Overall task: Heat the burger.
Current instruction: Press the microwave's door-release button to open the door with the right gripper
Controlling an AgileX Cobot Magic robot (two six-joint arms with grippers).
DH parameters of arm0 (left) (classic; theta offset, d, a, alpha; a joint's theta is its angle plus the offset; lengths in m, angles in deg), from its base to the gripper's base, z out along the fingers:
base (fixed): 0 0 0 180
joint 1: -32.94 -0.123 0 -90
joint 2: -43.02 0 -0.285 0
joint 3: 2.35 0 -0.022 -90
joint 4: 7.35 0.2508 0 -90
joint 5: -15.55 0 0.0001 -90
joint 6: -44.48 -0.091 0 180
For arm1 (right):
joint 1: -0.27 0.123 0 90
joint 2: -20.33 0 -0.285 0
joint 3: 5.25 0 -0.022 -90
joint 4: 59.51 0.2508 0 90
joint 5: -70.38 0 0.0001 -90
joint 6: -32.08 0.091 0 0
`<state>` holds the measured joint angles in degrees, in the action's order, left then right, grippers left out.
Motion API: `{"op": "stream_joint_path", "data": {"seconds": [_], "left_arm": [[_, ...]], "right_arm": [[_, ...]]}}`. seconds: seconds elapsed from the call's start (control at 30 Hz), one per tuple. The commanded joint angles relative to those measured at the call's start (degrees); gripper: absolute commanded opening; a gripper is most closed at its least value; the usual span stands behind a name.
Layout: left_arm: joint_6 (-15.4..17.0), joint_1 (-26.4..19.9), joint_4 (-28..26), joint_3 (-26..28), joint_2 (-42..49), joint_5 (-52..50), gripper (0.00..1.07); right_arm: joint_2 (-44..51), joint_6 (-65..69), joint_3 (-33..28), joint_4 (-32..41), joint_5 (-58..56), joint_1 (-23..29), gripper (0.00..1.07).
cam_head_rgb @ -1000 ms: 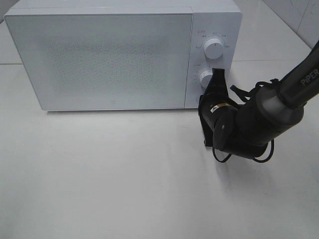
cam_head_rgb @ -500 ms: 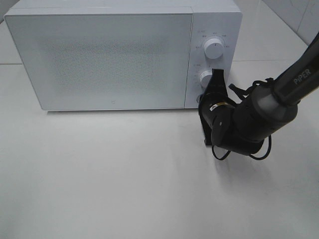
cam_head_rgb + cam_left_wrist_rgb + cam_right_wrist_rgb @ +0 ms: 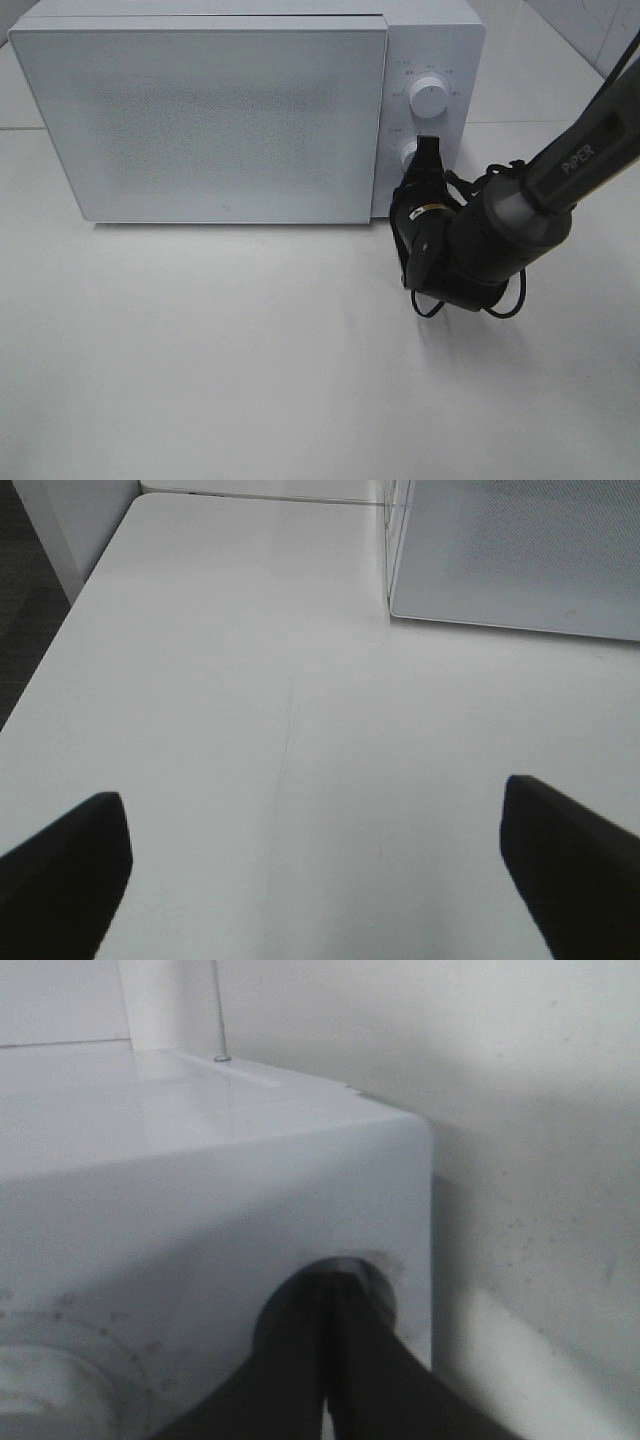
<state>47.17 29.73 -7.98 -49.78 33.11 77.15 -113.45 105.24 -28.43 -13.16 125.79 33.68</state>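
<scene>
**A Button Is Poked on the Microwave**

Far to the left, the left gripper (image 3: 320,870) is held wide open over the bare table (image 3: 250,350). Nothing is held in it. It is likely kept there to be out of the way.

At the back of the table the microwave (image 3: 220,120) is set. The burger is not seen in any picture. It may be hidden behind the cloudy door (image 3: 200,60), but that cannot be told.

To the right of the door, two round knobs (image 3: 431,97) are found. Close by the lower one, the right gripper (image 3: 327,1285) is squeezed tight shut on nothing. A thin tip is made that way, and it is poked into a round button (image 3: 382,1272). The door is probably meant to be popped open.
</scene>
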Motion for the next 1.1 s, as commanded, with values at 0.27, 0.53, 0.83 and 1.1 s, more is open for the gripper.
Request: {"op": "stream_joint_path", "data": {"seconds": [0.27, 0.53, 0.83, 1.1], "left_arm": [[-0.23, -0.11, -0.11, -0.17, 0.06, -0.52, 0.92], [-0.23, -0.11, -0.11, -0.17, 0.06, -0.52, 0.92], [-0.23, -0.11, -0.11, -0.17, 0.06, -0.52, 0.92], [-0.23, -0.11, -0.11, -0.17, 0.06, -0.52, 0.92]], "right_arm": [[0.29, -2.92, 6.3, -4.35, 13.35, -1.43, 0.0], [0.4, -4.01, 6.19, -3.78, 8.54, -1.32, 0.0], [1.26, -5.84, 6.07, -3.44, 6.42, -1.32, 0.0], [5.84, -8.31, 1.2, -1.03, 0.57, -1.26, 0.0]]}}
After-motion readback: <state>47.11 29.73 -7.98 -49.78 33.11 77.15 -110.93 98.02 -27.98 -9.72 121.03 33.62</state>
